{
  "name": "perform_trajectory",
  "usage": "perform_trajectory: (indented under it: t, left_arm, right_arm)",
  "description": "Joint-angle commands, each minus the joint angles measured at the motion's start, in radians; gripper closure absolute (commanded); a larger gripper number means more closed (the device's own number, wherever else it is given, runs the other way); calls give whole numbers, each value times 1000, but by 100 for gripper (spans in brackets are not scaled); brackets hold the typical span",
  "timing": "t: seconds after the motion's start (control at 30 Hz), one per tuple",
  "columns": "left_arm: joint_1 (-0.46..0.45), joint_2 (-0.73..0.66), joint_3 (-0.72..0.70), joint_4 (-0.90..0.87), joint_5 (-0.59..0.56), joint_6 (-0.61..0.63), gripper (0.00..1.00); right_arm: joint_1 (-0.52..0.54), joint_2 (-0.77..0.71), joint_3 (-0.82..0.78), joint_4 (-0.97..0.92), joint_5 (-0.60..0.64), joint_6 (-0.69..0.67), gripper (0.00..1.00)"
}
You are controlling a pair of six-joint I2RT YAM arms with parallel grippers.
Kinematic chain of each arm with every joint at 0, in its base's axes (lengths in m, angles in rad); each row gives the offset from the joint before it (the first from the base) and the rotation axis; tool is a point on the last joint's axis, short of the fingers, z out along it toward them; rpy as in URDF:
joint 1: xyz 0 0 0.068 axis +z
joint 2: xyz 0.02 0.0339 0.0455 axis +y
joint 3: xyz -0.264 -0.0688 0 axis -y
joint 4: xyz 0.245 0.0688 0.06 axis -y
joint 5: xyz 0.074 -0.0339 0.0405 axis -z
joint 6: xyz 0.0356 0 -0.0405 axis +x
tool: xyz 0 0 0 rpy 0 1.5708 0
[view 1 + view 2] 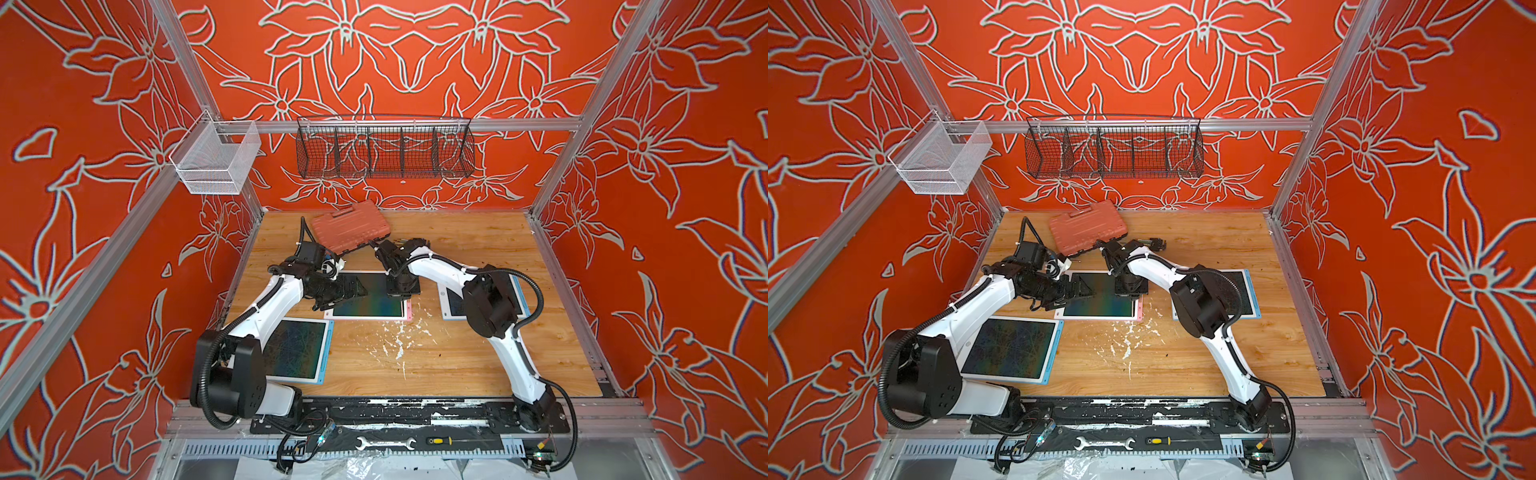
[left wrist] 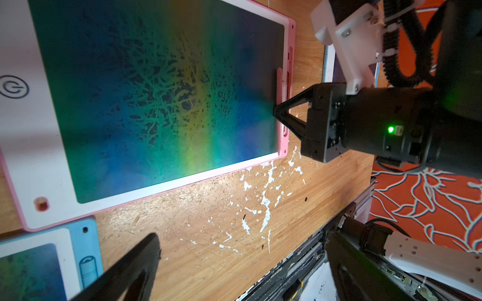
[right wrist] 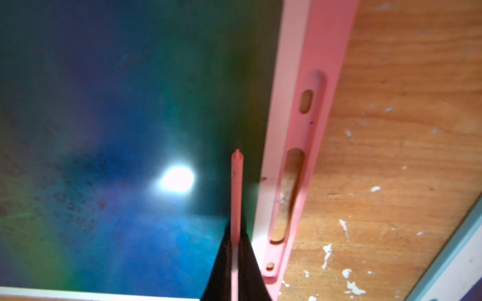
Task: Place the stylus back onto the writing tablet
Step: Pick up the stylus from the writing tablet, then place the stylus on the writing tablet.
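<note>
The pink stylus (image 3: 236, 195) is pinched near its middle, with its pointed tip sticking out ahead of the fingers. It sits over the dark screen close to the side edge of the pink writing tablet (image 3: 328, 39), so it is not yet home. The empty holder groove (image 3: 310, 125) runs down the tablet's pink rim just beside the stylus, and bare wood shows through its cut-outs. The shaft looks roughly parallel to that groove, with the white bezel strip between them. Whether the tip touches the screen I cannot tell. The right gripper (image 3: 236, 260) is clamped on the stylus and comes in over the right side edge of the tablet. The left wrist view shows the same thing, with the stylus (image 2: 279, 83) rising from the black fingertips alongside the rim. To do this step well, I judge the stylus should slide sideways across the bezel until it is centred over the groove. It should stay parallel to the groove, then go down flat and be pressed lightly before release, since a tilted shaft would likely catch on the groove's lip. The left gripper (image 1: 355, 289) hovers with its jaws spread wide over the far side of the screen, holding nothing. It could steady the tablet on the wooden table (image 3: 391, 130).
</note>
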Motion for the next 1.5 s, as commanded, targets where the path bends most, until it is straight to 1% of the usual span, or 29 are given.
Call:
perform_trajectory:
  t: [0.0, 0.6, 0.93, 1.47]
  left_arm:
    - [6, 5, -1, 4, 20, 15, 3]
    - [-5, 24, 14, -4, 22, 26, 3]
    - [-5, 28, 19, -7, 20, 27, 3]
    - [-5, 30, 19, -7, 14, 25, 3]
  right_arm:
    - [-14, -44, -16, 27, 23, 24, 100]
    - [-70, -10, 8, -8, 59, 12, 100]
    - [-72, 10, 7, -5, 36, 18, 100]
    - [-65, 13, -24, -4, 31, 24, 100]
